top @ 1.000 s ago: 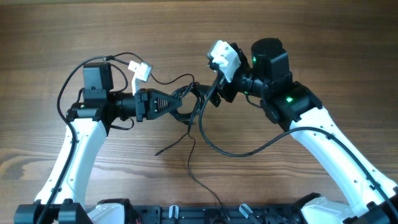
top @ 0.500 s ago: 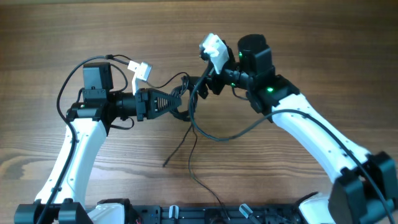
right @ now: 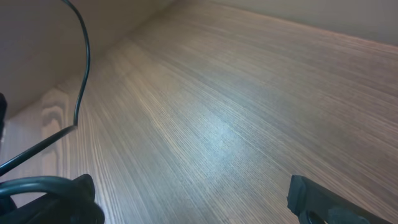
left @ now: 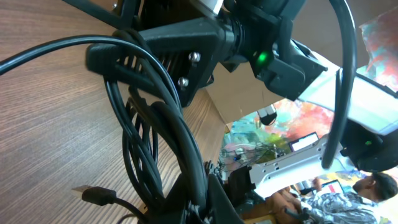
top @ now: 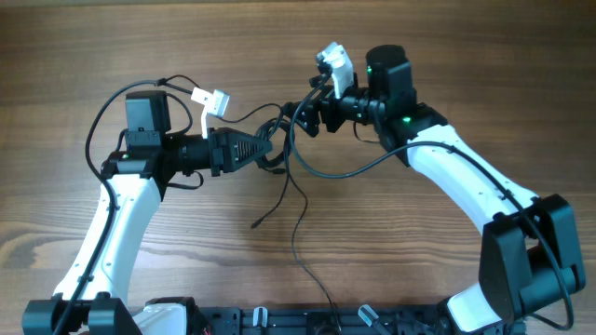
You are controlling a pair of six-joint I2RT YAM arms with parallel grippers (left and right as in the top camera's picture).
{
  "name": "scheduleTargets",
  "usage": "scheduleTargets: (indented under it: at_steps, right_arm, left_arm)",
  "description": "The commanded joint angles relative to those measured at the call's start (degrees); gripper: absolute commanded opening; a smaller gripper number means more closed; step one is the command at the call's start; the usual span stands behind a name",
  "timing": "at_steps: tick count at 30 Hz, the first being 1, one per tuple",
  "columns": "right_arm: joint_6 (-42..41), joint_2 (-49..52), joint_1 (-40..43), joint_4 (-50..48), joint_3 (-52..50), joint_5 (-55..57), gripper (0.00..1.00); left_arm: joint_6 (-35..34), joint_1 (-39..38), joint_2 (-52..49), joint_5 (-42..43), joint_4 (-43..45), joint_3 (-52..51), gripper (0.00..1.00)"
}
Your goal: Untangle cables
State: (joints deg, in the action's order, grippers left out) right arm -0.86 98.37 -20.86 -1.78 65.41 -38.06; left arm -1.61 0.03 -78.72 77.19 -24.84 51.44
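The cables (top: 285, 140) are a tangle of thin black cords held above the middle of the table. My left gripper (top: 272, 147) points right and is shut on the bundle. Loose ends trail toward the near edge, one ending in a small plug (top: 255, 224). In the left wrist view the cords (left: 155, 124) run up from my left gripper (left: 199, 193), with a USB plug (left: 93, 195) beside it. My right gripper (top: 305, 119) stands open just right of the tangle. The right wrist view shows only bare wood between the jaws of the right gripper (right: 199, 205), and a thin cord (right: 84, 62) and a thicker cable at the left.
A thicker black cable (top: 345, 169) loops from the tangle area back to the right arm (top: 447, 158). The left arm (top: 140, 158) carries its own cable loop. The arm bases line the near table edge (top: 298, 321).
My right gripper has moved down and a little farther back, beside the tangle, still open. The loose cord ends on the table have shifted. The left gripper keeps its hold.
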Motion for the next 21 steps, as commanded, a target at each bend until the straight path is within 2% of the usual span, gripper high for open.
scheduleTargets:
  at_steps: [1,3,9,15,21]
  right_arm:
    - [-4.9,3.1,11.7,-1.2,0.6,19.4,1.00]
    - [-8.0,3.1,13.2,-1.2,0.6,22.0,1.00]
    - [-8.3,3.1,15.0,-2.3,0.6,22.2,1.00]
    - [-8.3,3.1,13.3,-1.5,0.6,4.6,1.00]
    - [-8.1,1.2,12.1,2.3,0.6,0.7,1.00]
  left_arm:
    - [1.1,-0.7,1.8,13.2,-1.8,0.2,0.04]
    - [1.1,-0.7,1.8,13.2,-1.9,0.2,0.04]
    - [1.1,-0.7,1.8,13.2,-2.0,0.2,0.04]
    - [1.2,-0.7,1.8,13.2,-1.6,0.2,0.04]
    - [1.2,-0.1,1.8,13.0,-1.6,0.2,0.04]
